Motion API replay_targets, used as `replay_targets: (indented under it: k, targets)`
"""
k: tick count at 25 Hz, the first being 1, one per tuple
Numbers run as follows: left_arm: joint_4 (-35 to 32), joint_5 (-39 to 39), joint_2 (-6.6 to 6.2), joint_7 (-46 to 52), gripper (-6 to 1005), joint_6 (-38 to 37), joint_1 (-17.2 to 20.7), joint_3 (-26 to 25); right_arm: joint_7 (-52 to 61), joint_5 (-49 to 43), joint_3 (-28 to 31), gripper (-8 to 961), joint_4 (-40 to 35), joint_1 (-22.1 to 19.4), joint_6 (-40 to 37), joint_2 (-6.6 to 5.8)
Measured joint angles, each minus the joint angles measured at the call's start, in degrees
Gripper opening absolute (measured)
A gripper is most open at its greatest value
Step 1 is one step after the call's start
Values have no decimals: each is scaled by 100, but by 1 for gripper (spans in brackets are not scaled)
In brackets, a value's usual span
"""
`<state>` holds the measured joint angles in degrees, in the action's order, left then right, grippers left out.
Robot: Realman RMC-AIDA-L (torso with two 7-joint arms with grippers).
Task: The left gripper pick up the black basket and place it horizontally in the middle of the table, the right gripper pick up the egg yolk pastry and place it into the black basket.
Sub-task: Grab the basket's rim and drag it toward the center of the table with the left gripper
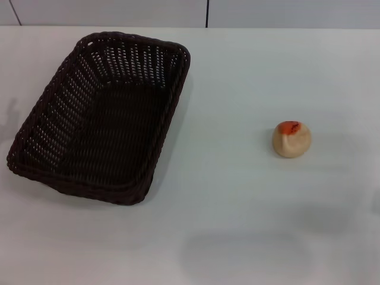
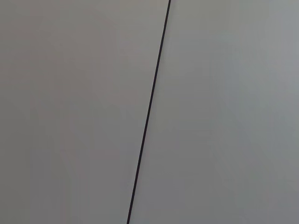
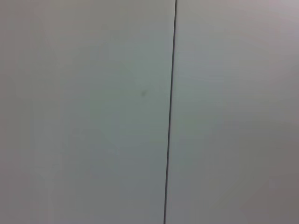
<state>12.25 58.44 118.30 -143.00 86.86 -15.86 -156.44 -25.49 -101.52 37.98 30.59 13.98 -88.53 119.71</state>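
Note:
The black basket (image 1: pixel 101 116) is a dark woven wicker basket. It lies on the white table (image 1: pixel 237 225) at the left, its long axis running from near left to far right, and it is empty. The egg yolk pastry (image 1: pixel 291 139) is a small beige ball with an orange-red patch on top. It sits on the table at the right, well apart from the basket. Neither gripper shows in any view. Both wrist views show only a plain grey wall with a thin dark seam (image 2: pixel 149 112) (image 3: pixel 170 112).
A grey wall with a dark vertical seam (image 1: pixel 207 13) runs behind the table's far edge. Bare tabletop lies between the basket and the pastry and along the front.

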Motion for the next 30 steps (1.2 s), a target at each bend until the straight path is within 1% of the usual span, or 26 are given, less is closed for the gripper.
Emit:
replay_targets:
  k: [17,20,21,22,23,24,25,26,27,28,29,30]
  targets:
    - [18,0,-9,9,425,-55,-5,-1,0,53,-11,559,-1,-4,2,0]
    - [36,2,-13,158,424,-34,4,88,0,54,-11,559,-1,-10,2,0]
    - [193,12,-27,560,424,-97,30,324,-1,54,-11,559,9,-17,-13,0]
    - [193,12,-27,560,424,-97,30,324,-1,54,-11,560,9,-17,-13,0]
    - [618,98,-37,1291,424,-331,90,703,-24,54,-11,560,38,-29,-32,0]
    - [618,98,-37,1291,424,-331,90,703,-24,54,-11,560,38,-29,-32,0]
    - [905,204,-44,1757,424,-494,125,908,-38,54,-11,560,51,-35,-37,0]
    - [1535,494,-56,2601,424,-760,190,1247,-46,54,-11,560,57,-37,-41,0]
    - [1535,494,-56,2601,423,-760,190,1247,-46,54,-11,560,57,-37,-41,0]
    - [1777,672,-57,2975,422,-855,208,1332,-47,54,-12,560,58,-37,-41,0]
    - [2072,868,-58,3368,421,-945,220,1413,-49,54,-15,560,63,-37,-42,0]
    - [2504,1221,-60,4012,420,-1052,230,1461,-50,54,-17,560,67,-37,-43,0]
